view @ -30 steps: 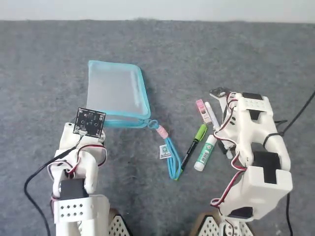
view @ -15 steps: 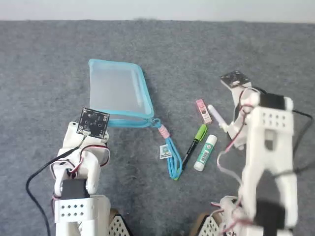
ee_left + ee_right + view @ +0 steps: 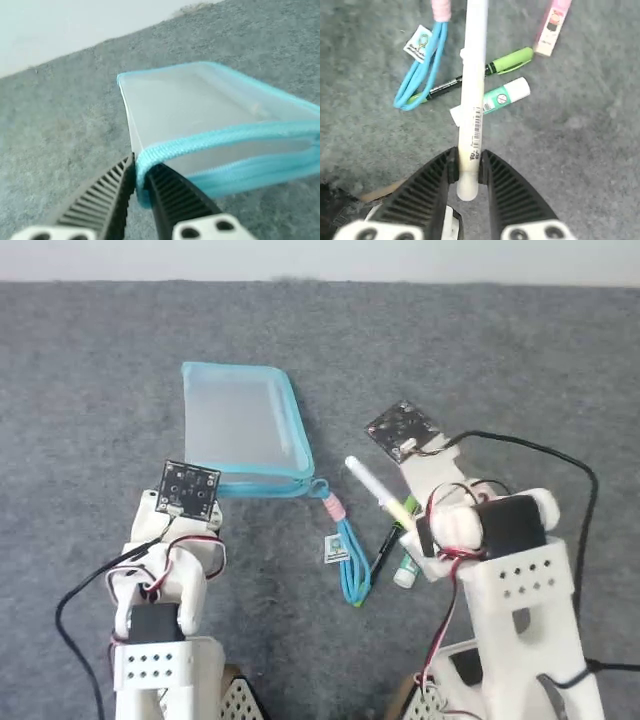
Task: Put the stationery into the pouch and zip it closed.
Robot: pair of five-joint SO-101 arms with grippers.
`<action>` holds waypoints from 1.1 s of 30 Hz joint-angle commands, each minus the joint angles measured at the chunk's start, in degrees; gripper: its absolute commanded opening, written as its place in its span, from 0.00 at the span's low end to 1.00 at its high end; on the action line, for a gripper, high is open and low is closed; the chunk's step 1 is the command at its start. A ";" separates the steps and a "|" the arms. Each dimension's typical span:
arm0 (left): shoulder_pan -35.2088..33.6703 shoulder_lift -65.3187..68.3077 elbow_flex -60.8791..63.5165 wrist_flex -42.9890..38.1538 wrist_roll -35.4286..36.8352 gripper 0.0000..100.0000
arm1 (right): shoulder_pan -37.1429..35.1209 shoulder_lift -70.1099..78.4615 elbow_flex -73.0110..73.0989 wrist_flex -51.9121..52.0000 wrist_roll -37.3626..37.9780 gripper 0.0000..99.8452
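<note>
A translucent pouch (image 3: 240,430) with blue trim has its near edge held up off the grey carpet. My left gripper (image 3: 142,182) is shut on the pouch's blue edge (image 3: 150,160) at a near corner. My right gripper (image 3: 468,165) is shut on a white pen (image 3: 472,90), held above the carpet. In the high view that white pen (image 3: 372,483) points toward the pouch's zipper end. Below it lie a green marker (image 3: 495,67), a green-and-white glue stick (image 3: 502,96) and a pink eraser (image 3: 552,25).
A blue wrist strap (image 3: 348,560) with a small tag (image 3: 335,549) and a pink pull (image 3: 330,507) trails from the pouch's corner, beside the green marker (image 3: 390,537). Open carpet lies left of the pouch and toward the far edge.
The right arm has lifted the white pen off the carpet and swung it left, toward the pouch. The left arm has kept its hold on the pouch edge.
</note>
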 commanded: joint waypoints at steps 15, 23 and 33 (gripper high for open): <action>1.93 -0.18 -1.10 -2.55 1.05 0.01 | -12.62 13.93 -15.38 -3.03 -6.59 0.01; 1.93 -0.18 -1.10 -2.55 1.14 0.01 | -13.05 2.68 -18.02 1.98 -6.51 0.01; 1.93 -0.18 -1.01 -2.55 1.14 0.01 | -18.95 -4.70 -17.67 1.45 -6.51 0.01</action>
